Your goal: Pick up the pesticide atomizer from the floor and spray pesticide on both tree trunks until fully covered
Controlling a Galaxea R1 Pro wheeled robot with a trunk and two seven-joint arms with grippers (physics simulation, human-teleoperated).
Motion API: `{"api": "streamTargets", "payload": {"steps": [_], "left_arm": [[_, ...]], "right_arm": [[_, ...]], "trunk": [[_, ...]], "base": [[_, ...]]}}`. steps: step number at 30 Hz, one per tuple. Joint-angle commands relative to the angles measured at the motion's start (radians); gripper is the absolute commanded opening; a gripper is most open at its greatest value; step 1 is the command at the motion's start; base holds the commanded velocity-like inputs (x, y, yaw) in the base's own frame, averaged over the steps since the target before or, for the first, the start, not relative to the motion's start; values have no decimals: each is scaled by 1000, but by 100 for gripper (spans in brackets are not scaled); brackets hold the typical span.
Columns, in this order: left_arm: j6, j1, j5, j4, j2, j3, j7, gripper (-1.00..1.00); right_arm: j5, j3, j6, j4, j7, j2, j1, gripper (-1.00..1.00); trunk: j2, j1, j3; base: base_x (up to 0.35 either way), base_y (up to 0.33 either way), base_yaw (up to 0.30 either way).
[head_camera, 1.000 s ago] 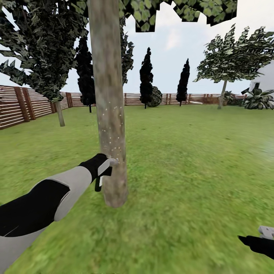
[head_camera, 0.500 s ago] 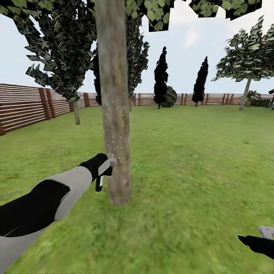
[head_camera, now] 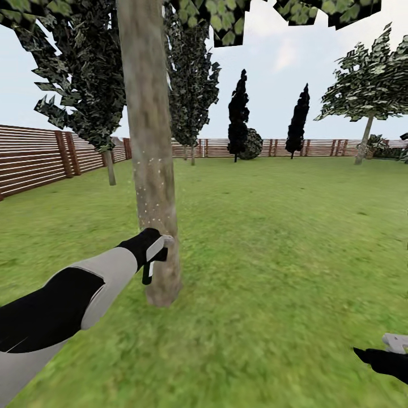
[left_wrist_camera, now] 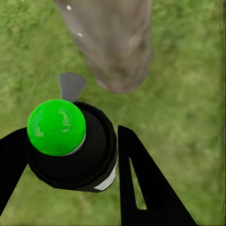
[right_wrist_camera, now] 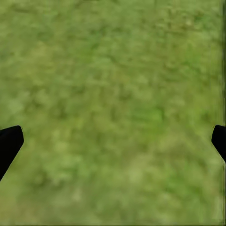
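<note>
The left hand (head_camera: pixel 156 249) is clamped on the sprayer (left_wrist_camera: pixel 70 146), a black bottle with a bright green cap (left_wrist_camera: pixel 56 127), held a little away from the near tree trunk (head_camera: pixel 150 170), well above its base. Small white specks dot the bark above the nozzle. The right hand (head_camera: pixel 391 348) hangs low over the lawn (head_camera: pixel 283 255), fingers (right_wrist_camera: pixel 8 143) wide apart with only grass between them. A slat fence (head_camera: pixel 34 161) lines the lawn's far edge.
</note>
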Motion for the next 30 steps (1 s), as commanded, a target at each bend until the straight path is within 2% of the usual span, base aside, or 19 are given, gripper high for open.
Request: {"api": "streamTargets", "payload": {"steps": [1, 4, 14, 30], "left_arm": [[0, 0, -1, 0, 0, -1, 0, -100], [0, 0, 0, -1, -1, -1, 0, -100], [0, 0, 0, -1, -1, -1, 0, -100], [0, 0, 1, -1, -1, -1, 0, -100]], "right_arm": [[0, 0, 0, 0, 0, 0, 0, 100], [0, 0, 1, -1, 1, 0, 0, 100], [0, 0, 1, -1, 0, 0, 0, 100], [0, 0, 0, 0, -1, 0, 0, 100]], "trunk": [[0, 0, 0], [0, 0, 0], [0, 0, 0], [0, 0, 0]], "base": [[118, -321, 0], [128, -321, 79], [125, -320, 246], [5, -320, 254]]}}
